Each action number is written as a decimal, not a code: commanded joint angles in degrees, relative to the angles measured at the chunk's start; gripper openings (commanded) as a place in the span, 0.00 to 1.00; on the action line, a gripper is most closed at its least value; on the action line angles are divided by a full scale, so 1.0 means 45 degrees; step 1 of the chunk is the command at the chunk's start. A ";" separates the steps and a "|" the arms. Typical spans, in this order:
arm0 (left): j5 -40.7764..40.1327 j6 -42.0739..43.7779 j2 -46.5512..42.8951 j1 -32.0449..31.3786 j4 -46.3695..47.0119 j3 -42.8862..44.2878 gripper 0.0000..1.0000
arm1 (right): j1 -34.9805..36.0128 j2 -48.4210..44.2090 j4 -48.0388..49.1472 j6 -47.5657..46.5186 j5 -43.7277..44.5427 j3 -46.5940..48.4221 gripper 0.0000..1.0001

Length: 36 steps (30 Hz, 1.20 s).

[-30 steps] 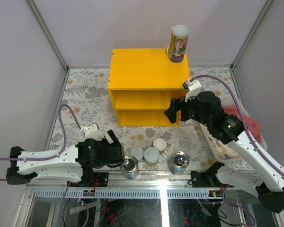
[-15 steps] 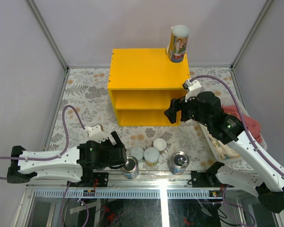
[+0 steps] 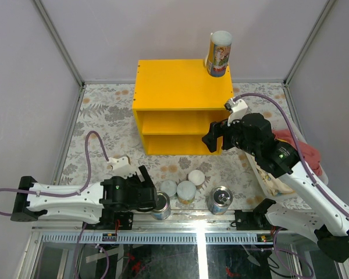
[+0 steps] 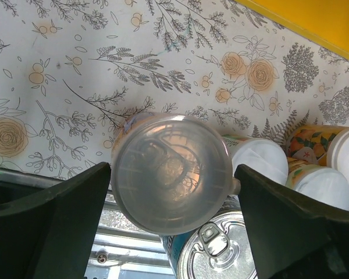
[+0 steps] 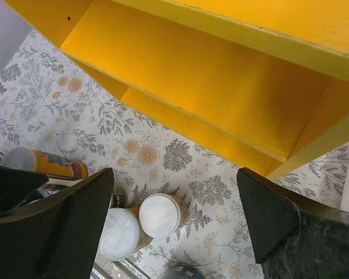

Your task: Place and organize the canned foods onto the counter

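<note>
The yellow counter [image 3: 183,104] stands at the back with one tall can [image 3: 219,53] on its top right corner. My left gripper [image 3: 144,195] hangs low over the front cluster, open. Its fingers [image 4: 52,226] closely flank a tall can with a translucent lid [image 4: 171,174]. Just in front of that can is a blue tin [image 3: 160,205] [image 4: 221,250]. Three small white-lidded cans [image 3: 187,190] and a second blue tin [image 3: 221,199] stand to the right. My right gripper [image 3: 212,139] [image 5: 174,174] is open and empty, high before the counter [image 5: 209,87], above the small cans [image 5: 161,214].
A white basket with pink cloth [image 3: 296,154] sits at the right, behind my right arm. The metal rail [image 3: 192,235] of the table's near edge runs just in front of the cans. Grey walls close in the floral cloth on three sides.
My left arm has slid right toward the cans and its jaws have narrowed around the tall can. The right arm and the other cans have not moved.
</note>
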 commanded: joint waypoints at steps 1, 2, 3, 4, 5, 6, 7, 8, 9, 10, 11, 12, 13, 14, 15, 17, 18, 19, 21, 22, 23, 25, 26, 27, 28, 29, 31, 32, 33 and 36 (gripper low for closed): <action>-0.1198 -0.0641 0.0598 -0.0417 0.0242 -0.0062 0.85 | 0.0057 -0.0197 0.0520 0.0013 -0.0297 0.0042 0.93; -0.1294 -0.0658 0.0829 -0.0454 0.0243 -0.0015 0.83 | 0.0058 -0.0180 0.0535 0.0013 -0.0305 0.0051 0.93; -0.1398 -0.0705 0.0947 -0.0505 0.0226 0.0033 0.82 | 0.0059 -0.0173 0.0537 0.0013 -0.0301 0.0052 0.93; -0.1494 -0.0734 0.1078 -0.0521 0.0187 0.0087 0.80 | 0.0059 -0.0177 0.0537 0.0013 -0.0296 0.0057 0.93; -0.1597 -0.0755 0.1158 -0.0542 0.0155 0.0131 0.77 | 0.0059 -0.0160 0.0537 0.0025 -0.0300 0.0070 0.93; -0.1710 -0.0780 0.1229 -0.0574 0.0112 0.0156 0.75 | 0.0059 -0.0152 0.0537 -0.0001 -0.0296 0.0089 0.93; -0.1795 -0.0783 0.1253 -0.0583 0.0080 0.0166 0.73 | 0.0059 -0.0137 0.0537 0.0006 -0.0300 0.0081 0.93; -0.1888 -0.0786 0.1263 -0.0580 0.0064 0.0177 0.71 | 0.0059 -0.0138 0.0537 0.0002 -0.0296 0.0105 0.93; -0.1983 -0.0764 0.1255 -0.0591 0.0052 0.0141 0.69 | 0.0059 -0.0119 0.0520 -0.0003 -0.0295 0.0110 0.93; -0.2105 -0.0764 0.1244 -0.0603 0.0065 0.0113 0.66 | 0.0056 -0.0114 0.0518 0.0011 -0.0295 0.0142 0.93; -0.2203 -0.0771 0.1226 -0.0587 0.0108 0.0056 0.64 | 0.0058 -0.0091 0.0515 -0.0005 -0.0300 0.0137 0.93; -0.2335 -0.0772 0.1213 -0.0597 0.0155 0.0010 0.60 | 0.0058 -0.0081 0.0534 -0.0007 -0.0305 0.0151 0.93; -0.2478 -0.0721 0.1192 -0.0591 0.0230 -0.0030 0.57 | 0.0059 -0.0053 0.0537 0.0003 -0.0316 0.0152 0.93; -0.2601 -0.0622 0.1163 -0.0617 0.0317 -0.0060 0.52 | 0.0059 -0.0042 0.0547 -0.0001 -0.0332 0.0184 0.93; -0.2721 -0.0497 0.1120 -0.0630 0.0438 -0.0063 0.46 | 0.0059 -0.0014 0.0546 -0.0011 -0.0363 0.0188 0.93; -0.3004 -0.0146 0.1025 -0.0676 0.0724 -0.0042 0.34 | 0.0059 0.0034 0.0571 -0.0012 -0.0371 0.0210 0.93; -0.3140 0.0046 0.0988 -0.0681 0.0833 -0.0015 0.29 | 0.0056 0.0054 0.0575 -0.0007 -0.0373 0.0254 0.93; -0.3305 0.0177 0.0940 -0.0692 0.0912 0.0018 0.25 | 0.0058 0.0074 0.0591 -0.0027 -0.0388 0.0275 0.93; -0.3517 0.0374 0.0862 -0.0720 0.0960 0.0134 0.19 | 0.0059 0.0091 0.0613 -0.0022 -0.0420 0.0304 0.93; -0.3612 0.0548 0.0834 -0.0760 0.1031 0.0188 0.18 | 0.0059 0.0108 0.0615 -0.0026 -0.0430 0.0335 0.93; -0.3690 0.0794 0.0759 -0.0777 0.1111 0.0263 0.17 | 0.0059 0.0115 0.0615 -0.0026 -0.0437 0.0344 0.93; -0.3791 0.1112 0.0658 -0.0806 0.1162 0.0434 0.15 | 0.0059 0.0132 0.0615 -0.0027 -0.0438 0.0374 0.93; -0.3839 0.1313 0.0608 -0.0827 0.1161 0.0580 0.14 | 0.0059 0.0135 0.0632 -0.0027 -0.0437 0.0400 0.93; -0.3899 0.1459 0.0548 -0.0861 0.1161 0.0703 0.13 | 0.0059 0.0135 0.0634 -0.0031 -0.0435 0.0423 0.93; -0.3977 0.1648 0.0514 -0.0876 0.1161 0.0813 0.13 | 0.0059 0.0135 0.0652 -0.0027 -0.0432 0.0423 0.92; -0.4046 0.1855 0.0480 -0.0891 0.1128 0.0964 0.12 | 0.0059 0.0118 0.0668 -0.0036 -0.0432 0.0423 0.92; -0.4206 0.2245 0.0469 -0.0906 0.1112 0.1240 0.11 | 0.0059 0.0098 0.0689 -0.0035 -0.0413 0.0407 0.92; -0.4272 0.2422 0.0489 -0.0930 0.1104 0.1361 0.11 | 0.0059 0.0079 0.0688 -0.0013 -0.0395 0.0402 0.92; -0.4354 0.2574 0.0482 -0.0931 0.1093 0.1462 0.10 | 0.0059 0.0089 0.0693 -0.0017 -0.0376 0.0379 0.92; -0.4555 0.2867 0.0524 -0.0944 0.1103 0.1671 0.09 | 0.0057 0.0041 0.0739 0.0006 -0.0363 0.0335 0.92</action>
